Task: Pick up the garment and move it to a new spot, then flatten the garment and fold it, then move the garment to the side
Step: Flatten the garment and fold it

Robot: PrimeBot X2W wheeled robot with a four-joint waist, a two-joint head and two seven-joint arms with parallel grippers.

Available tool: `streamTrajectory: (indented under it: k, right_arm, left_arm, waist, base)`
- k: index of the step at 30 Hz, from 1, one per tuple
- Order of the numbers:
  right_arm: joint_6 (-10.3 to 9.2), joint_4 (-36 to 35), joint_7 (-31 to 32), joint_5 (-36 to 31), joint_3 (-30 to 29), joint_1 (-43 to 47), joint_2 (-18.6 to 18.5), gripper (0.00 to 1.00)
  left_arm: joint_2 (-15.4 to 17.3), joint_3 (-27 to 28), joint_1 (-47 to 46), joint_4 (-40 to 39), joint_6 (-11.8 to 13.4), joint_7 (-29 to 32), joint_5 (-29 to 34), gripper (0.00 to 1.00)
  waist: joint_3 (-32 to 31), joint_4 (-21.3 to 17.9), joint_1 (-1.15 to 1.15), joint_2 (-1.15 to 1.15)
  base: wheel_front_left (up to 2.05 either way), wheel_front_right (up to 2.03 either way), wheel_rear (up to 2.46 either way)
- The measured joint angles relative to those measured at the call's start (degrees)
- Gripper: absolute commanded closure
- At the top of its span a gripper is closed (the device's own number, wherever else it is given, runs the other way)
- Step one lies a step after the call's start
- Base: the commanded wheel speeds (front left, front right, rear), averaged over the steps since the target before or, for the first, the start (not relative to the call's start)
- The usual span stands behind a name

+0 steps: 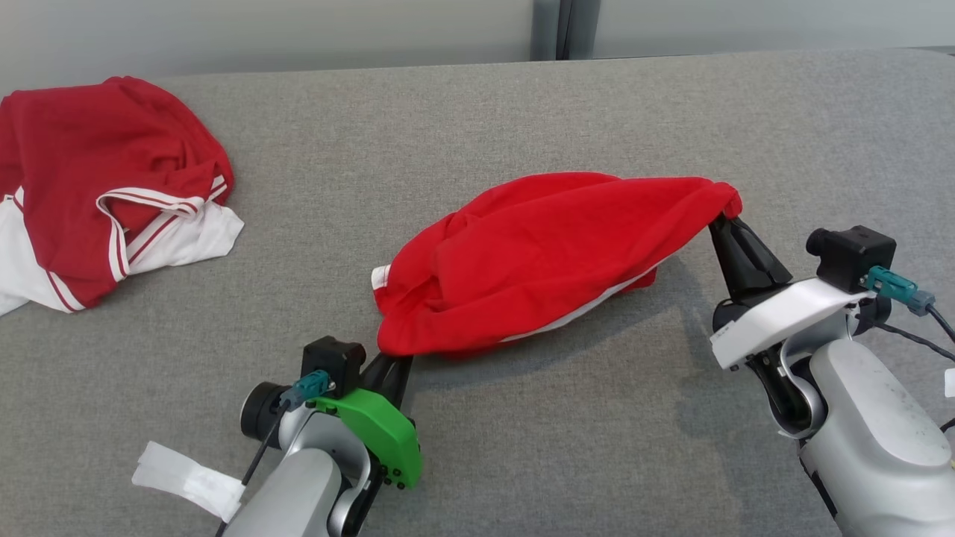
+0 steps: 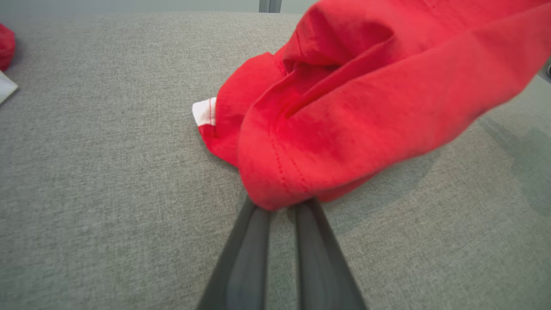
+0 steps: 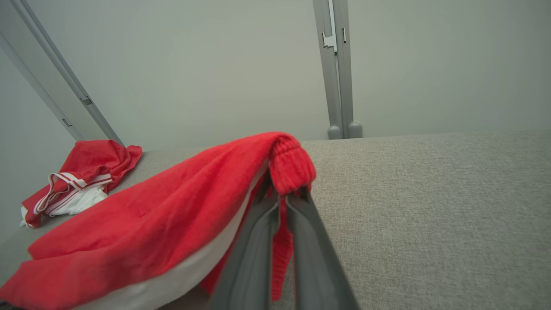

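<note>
Right gripper point(image 1: 722, 224) clamps the garment point(image 1: 537, 253) by its ribbed cuff, raised; left gripper point(image 1: 394, 359) pinches the hem low, toward the grey surface point(image 1: 522, 112) near edge. Garment long axis runs between them.

Head looks down; both close wrist views share the garment point(image 1: 545, 253).

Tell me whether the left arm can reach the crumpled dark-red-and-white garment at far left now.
Probably not yet: the left hand is pinching the bright red garment, also held by the right hand. Otherwise the grey fabric table towards the crumpled dark-red-and-white garment looks free.
</note>
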Motion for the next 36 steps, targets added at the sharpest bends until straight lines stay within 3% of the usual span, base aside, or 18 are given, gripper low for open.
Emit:
streamTrajectory:
  k: [11,18,27,29,32,34,36]
  right_arm:
    - [0.0,-1.18,0.0,3.19,-1.72,0.03,-0.29,1.0]
    - [0.0,-4.0,-0.01,5.17,-4.57,0.06,-1.94,1.0]
    - [0.0,-10.1,-0.19,10.48,-6.2,1.43,-1.85,1.0]
    - [0.0,-10.9,-0.08,10.74,-6.15,1.68,-2.07,1.0]
    - [0.0,-10.8,2.71,9.75,-4.58,3.49,-3.93,1.0]
    - [-0.01,-10.57,6.43,9.6,-1.58,5.5,-5.32,1.0]
    - [-0.01,-10.67,9.65,9.93,1.24,7.93,-5.5,1.0]
  left_arm:
    - [0.0,-2.71,-0.88,-2.02,-4.8,-1.31,-2.36,1.0]
    - [0.51,-1.82,-1.8,-7.19,-5.67,-1.14,-4.63,1.0]
    - [1.01,3.09,-2.14,-19.81,-6.17,-0.52,-14.81,1.0]
    - [2.59,2.37,-2.11,-21.36,-6.17,0.67,-14.24,1.0]
    - [8.71,0.33,-1.97,-21.23,-6.15,3.79,-7.97,1.0]
    - [11.25,-0.52,-0.86,-20.86,-6.14,6.75,-7.5,1.0]
    - [11.25,-1.14,1.67,-21.71,-6.14,8.64,-8.87,1.0]
  waist:
    - [-1.46,0.43,0.0,0.0]
    - [-3.45,0.78,0.0,0.0]
    - [-6.47,0.82,0.0,0.0]
    - [-6.96,0.62,0.0,0.0]
    - [-7.51,0.17,0.0,0.0]
    - [-7.73,-0.18,0.0,0.0]
    - [-7.79,-0.54,0.0,0.0]
  base:
    - [0.0,0.0,0.0]
    - [0.0,0.0,0.0]
    - [0.0,0.0,0.0]
    - [0.0,0.0,0.0]
    - [0.0,0.0,0.0]
    - [0.0,0.0,0.0]
    - [0.0,0.0,0.0]
